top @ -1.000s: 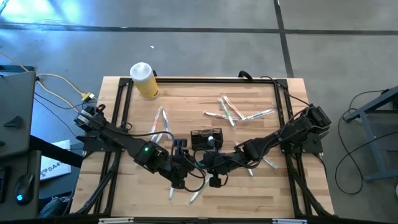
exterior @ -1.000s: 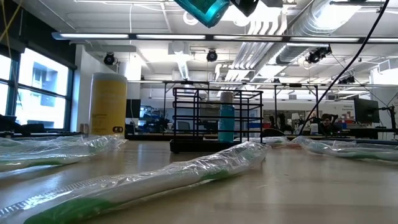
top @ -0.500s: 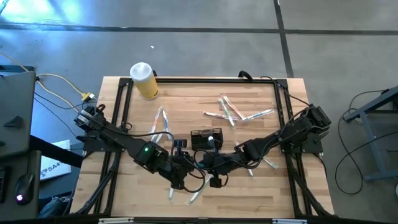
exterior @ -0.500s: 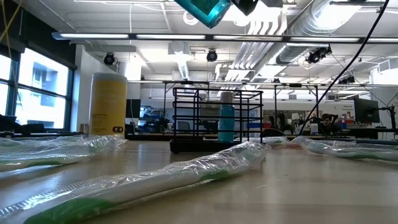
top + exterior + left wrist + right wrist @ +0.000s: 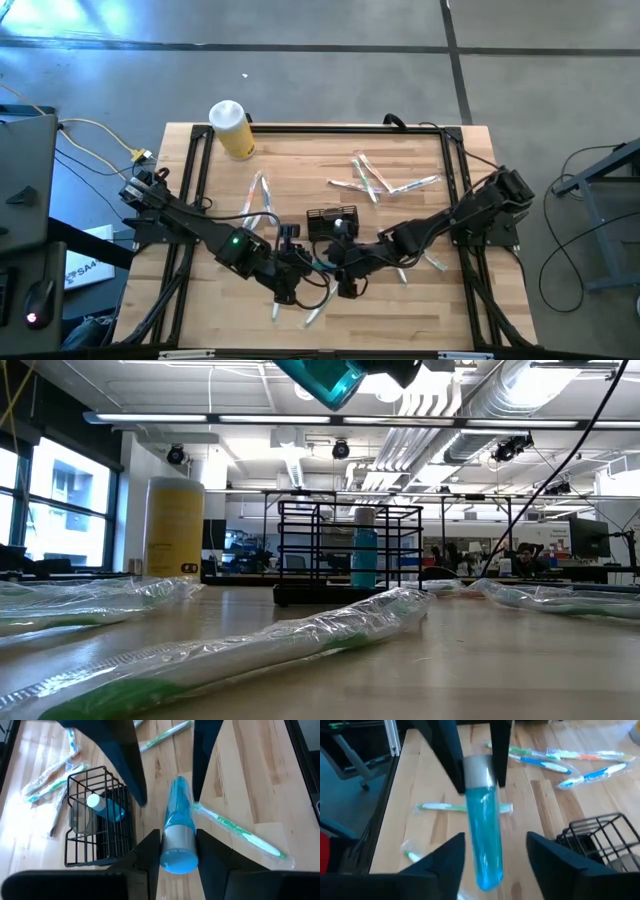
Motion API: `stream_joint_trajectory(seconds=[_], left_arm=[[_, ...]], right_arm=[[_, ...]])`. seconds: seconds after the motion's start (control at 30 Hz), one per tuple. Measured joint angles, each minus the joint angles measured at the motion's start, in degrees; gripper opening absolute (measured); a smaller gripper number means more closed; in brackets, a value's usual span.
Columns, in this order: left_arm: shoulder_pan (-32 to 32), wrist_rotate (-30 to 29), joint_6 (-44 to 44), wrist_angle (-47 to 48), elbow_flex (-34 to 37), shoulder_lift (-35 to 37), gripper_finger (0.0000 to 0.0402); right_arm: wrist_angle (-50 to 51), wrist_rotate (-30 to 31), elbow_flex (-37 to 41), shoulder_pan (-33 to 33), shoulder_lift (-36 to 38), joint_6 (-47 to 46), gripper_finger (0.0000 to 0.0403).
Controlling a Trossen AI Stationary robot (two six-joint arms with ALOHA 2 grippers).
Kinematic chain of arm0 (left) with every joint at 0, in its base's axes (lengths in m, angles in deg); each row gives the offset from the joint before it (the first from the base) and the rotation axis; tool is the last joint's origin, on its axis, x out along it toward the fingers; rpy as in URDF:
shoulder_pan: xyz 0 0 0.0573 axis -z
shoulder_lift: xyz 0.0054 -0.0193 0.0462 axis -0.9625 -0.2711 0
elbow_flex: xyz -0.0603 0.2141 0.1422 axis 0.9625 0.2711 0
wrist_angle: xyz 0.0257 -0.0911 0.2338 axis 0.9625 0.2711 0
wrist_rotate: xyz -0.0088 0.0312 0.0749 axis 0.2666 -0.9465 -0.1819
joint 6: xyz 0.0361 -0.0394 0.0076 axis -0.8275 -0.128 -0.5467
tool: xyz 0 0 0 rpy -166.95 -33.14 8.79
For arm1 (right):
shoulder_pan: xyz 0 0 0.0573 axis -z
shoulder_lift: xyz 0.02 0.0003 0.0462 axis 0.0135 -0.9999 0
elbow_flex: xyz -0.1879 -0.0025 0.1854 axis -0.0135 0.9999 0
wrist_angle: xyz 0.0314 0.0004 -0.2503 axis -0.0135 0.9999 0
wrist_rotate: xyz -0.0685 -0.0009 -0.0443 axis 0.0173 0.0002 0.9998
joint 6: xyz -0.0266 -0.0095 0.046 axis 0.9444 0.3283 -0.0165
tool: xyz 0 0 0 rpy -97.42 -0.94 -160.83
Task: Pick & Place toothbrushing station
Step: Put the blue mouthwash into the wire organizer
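Blue tube (image 5: 177,837) pinched by left pincer (image 5: 176,847), right pincer (image 5: 495,854) spread, mesh caddy (image 5: 95,815) partly cut off

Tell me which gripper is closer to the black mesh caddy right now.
Roughly level, the right slightly nearer. The right gripper sits just in front of the black mesh caddy; the left gripper is beside it, clamping the blue tube.
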Motion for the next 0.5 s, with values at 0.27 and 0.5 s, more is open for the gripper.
stream_joint_trajectory(seconds=[0.27, 0.5], left_arm=[[0.0, -0.2, -9.3, 4.1, -0.9, 0.0, 0.0093], [0.0, -8.1, -28.7, 6.7, -0.9, 0.0, 0.0093]], right_arm=[[11.8, 0.6, 0.0, -0.7, 5.2, -11.5, 0.0248], [17.2, 5.6, 0.0, -4.9, 7.0, -19.3, 0.0248]])
